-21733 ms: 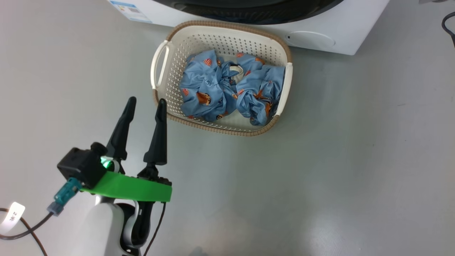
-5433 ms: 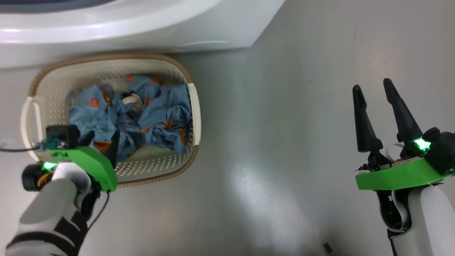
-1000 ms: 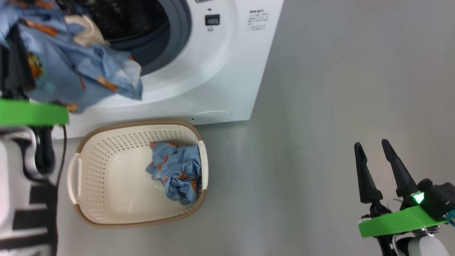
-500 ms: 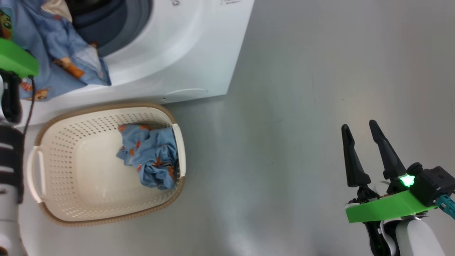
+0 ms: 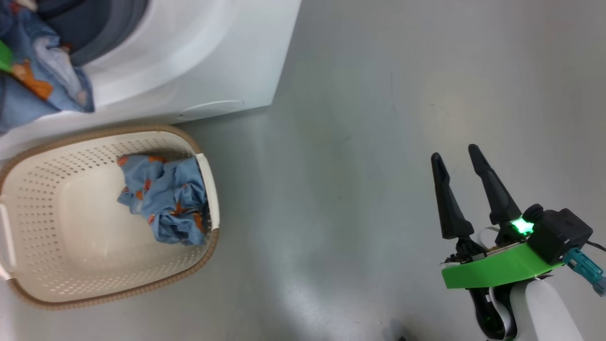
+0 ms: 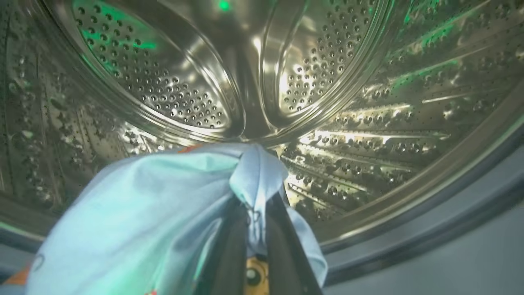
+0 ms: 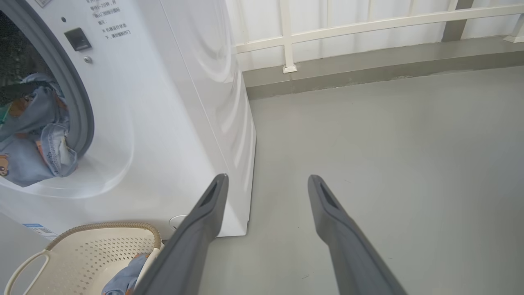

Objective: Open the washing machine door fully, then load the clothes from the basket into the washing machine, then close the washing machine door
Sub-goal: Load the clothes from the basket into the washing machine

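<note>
Head view: washing machine (image 5: 199,57) at top left, white front, standing on the grey floor (image 5: 378,142). Basket (image 5: 28,289) is on the floor just in front of the washer base, cream with a brown rim. One bundle (image 5: 163,203) of light blue printed cloth lies inside it, pushed against the end wall on the robot's right. Garment (image 5: 42,80), same blue with orange figures, is at the top left corner, draped over the lower lip of the washer opening.

Left wrist view: left gripper (image 6: 256,205) is at the mouth of the drum (image 6: 184,94). Jaws are pinched almost together on a fold of the garment. Cloth bunches over the fingertips and hangs down toward that view's lower left. Perforated steel is all round behind it, and the grey-blue gasket (image 6: 450,229) runs along the lower right. Cannot tell if the cloth touches the drum wall.

Right wrist view: right gripper (image 7: 268,178) has its jaws spread wide with nothing between them. It hovers over bare floor off the washer's right side, well apart from the basket in the head view. The garment shows in the round opening, hanging against the lower part of the gasket. Small blue label (image 7: 35,227) sits low on the washer front, just above the basket rim. White railing (image 7: 368,24) runs along the wall behind.
</note>
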Robot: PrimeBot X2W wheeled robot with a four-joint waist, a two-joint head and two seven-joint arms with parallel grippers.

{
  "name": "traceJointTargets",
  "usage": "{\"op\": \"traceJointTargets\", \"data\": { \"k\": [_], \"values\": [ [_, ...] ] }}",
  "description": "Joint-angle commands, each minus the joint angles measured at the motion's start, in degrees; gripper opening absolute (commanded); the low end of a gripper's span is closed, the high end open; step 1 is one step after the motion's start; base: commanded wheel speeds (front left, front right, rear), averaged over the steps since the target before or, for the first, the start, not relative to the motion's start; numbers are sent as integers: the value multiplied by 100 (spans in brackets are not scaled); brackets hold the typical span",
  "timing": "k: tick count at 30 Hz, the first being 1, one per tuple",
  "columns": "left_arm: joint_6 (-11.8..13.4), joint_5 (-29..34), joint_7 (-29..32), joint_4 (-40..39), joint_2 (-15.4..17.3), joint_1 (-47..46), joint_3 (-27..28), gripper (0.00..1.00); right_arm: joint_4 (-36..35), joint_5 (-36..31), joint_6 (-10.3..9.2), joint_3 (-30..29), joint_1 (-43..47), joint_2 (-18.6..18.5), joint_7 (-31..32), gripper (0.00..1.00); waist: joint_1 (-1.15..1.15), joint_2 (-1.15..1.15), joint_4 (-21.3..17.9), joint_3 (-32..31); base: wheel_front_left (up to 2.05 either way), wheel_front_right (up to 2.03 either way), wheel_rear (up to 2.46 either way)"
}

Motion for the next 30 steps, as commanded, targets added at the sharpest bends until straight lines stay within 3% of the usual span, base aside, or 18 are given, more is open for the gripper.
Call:
{"op": "traceJointTargets", "data": {
  "k": [1,6,11,14,15,16,17,30],
  "values": [
    [2,8,-31,-174,382,-218,74,0,-141,44,16,157,-21,17,-27,100,0,0,-104,100,0,0,0],
    [153,223,-32,-1037,583,-407,287,0,-167,73,16,197,-89,27,-27,100,0,0,-197,235,0,0,0],
    [268,471,-32,-2112,604,-301,681,0,-209,115,16,174,-141,31,-27,100,0,0,-217,367,0,0,0],
    [254,594,-32,-2374,550,-142,880,0,-218,161,16,173,-168,32,-27,100,0,0,-209,411,0,0,0],
    [246,635,-32,-2398,536,-97,927,11,-220,173,16,177,-174,32,-27,100,0,0,-203,422,0,0,0],
    [238,646,-32,-2350,511,-45,983,39,-217,184,16,188,-180,32,-27,100,0,0,-196,427,0,0,0],
    [232,647,-32,-2248,485,1,1034,98,-212,189,16,195,-184,32,-27,100,0,0,-187,427,0,0,0],
    [130,843,-32,-1626,271,150,1350,100,-197,171,16,171,-230,33,-27,100,0,0,-89,421,0,0,0]
  ]
}}
